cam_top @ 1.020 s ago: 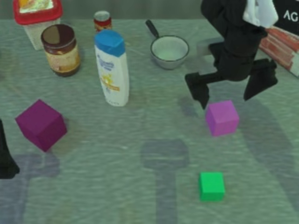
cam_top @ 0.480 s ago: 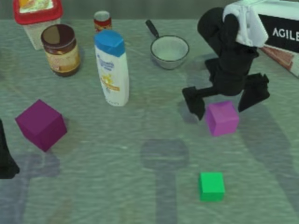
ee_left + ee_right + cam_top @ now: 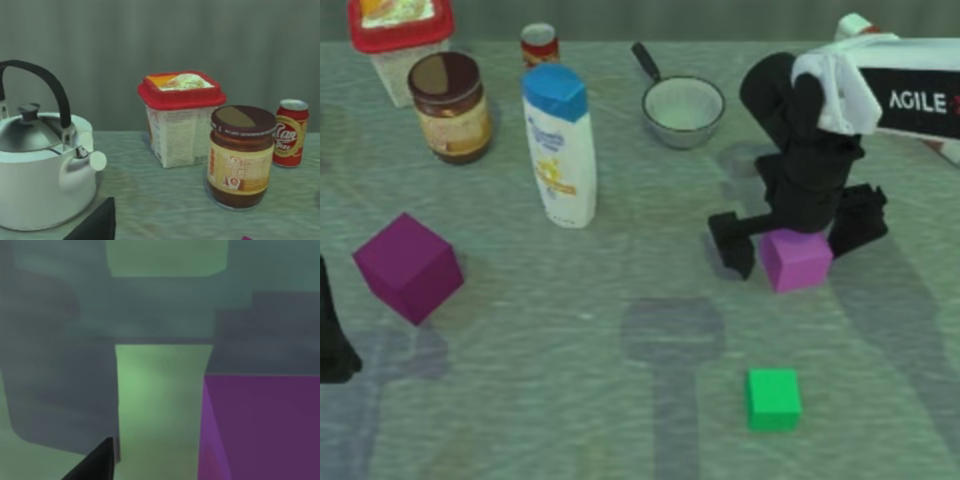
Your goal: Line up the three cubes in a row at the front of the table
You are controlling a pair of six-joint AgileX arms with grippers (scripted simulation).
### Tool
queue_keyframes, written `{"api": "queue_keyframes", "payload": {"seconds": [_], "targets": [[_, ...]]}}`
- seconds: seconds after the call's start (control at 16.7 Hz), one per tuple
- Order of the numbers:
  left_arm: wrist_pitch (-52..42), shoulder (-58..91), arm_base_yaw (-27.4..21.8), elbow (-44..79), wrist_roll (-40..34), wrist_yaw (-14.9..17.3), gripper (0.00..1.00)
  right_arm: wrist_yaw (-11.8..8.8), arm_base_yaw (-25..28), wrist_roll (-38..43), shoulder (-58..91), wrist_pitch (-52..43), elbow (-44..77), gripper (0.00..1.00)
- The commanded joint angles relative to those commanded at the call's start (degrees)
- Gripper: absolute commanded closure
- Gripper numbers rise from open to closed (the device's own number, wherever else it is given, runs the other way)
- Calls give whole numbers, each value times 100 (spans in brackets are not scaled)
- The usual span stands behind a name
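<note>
Table [image 3: 620,420]: grey-green cloth, cluttered along frame top.
Right gripper [image 3: 798,232]: spread, straddling pink cube [image 3: 796,260], right of centre.
Risk: off-centre closing could twist it.
Left gripper [image 3: 332,345]: parked lower left, state unclear.

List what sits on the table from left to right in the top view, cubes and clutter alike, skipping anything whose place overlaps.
Large dark purple cube → brown jar → shampoo bottle → small saucepan → green cube → pink-purple cube, with the right gripper open astride it.
</note>
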Motion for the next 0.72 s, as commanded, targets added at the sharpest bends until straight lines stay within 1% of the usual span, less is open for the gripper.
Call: {"api": "queue_keyframes", "payload": {"seconds": [0.72], "targets": [[0,0,0,0,0,0,0,0,0,0,0,0,0,90]]}}
